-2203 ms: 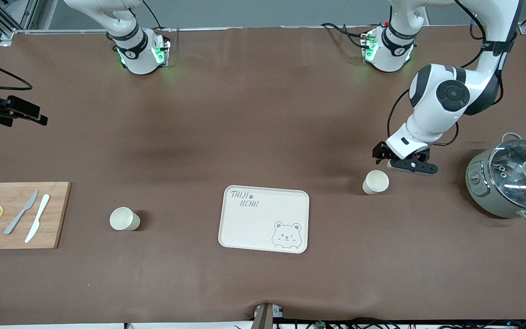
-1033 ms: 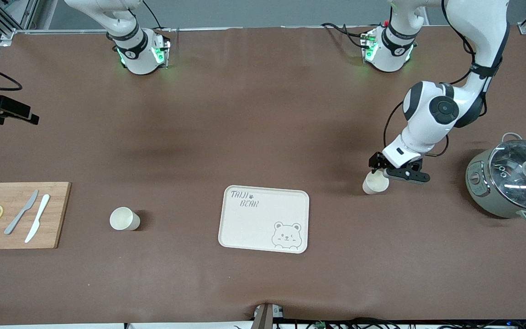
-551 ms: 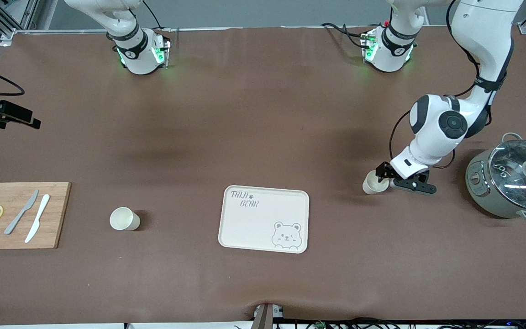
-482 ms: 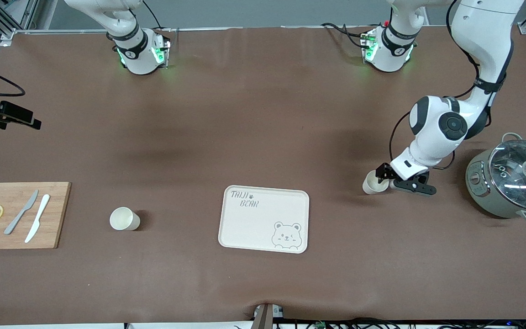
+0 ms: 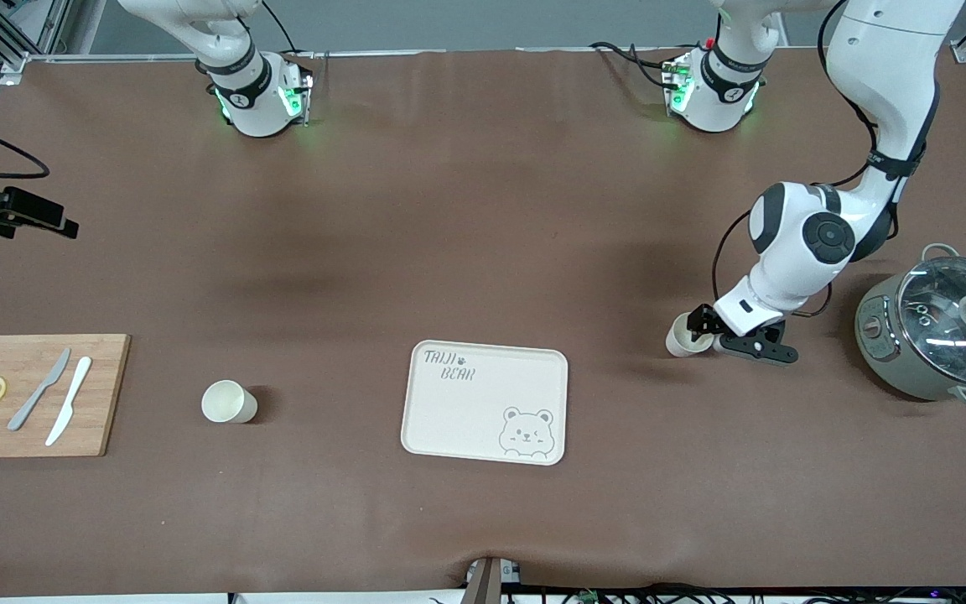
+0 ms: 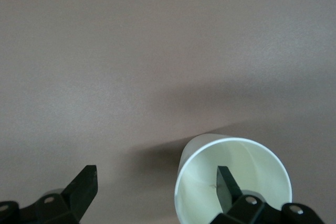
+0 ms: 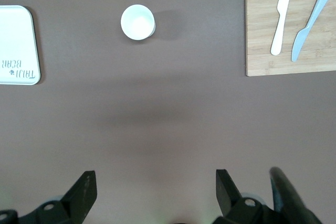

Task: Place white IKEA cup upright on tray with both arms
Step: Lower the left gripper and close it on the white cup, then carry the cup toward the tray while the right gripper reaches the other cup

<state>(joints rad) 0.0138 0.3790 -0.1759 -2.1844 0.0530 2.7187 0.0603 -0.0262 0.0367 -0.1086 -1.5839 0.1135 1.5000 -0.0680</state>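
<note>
Your left gripper is down at 1 white cup, jaws wide apart, 1 finger inside the rim and the other outside, not clamped. That cup stands upright on the bench, apparently just off the tray toward the left arm's end. Your right gripper waits open, high over bare bench. A 2nd cup stands between tray and cutting board.

Bare tabletop is left around the tray; the pot crowds the left arm's end, near one cup.
</note>
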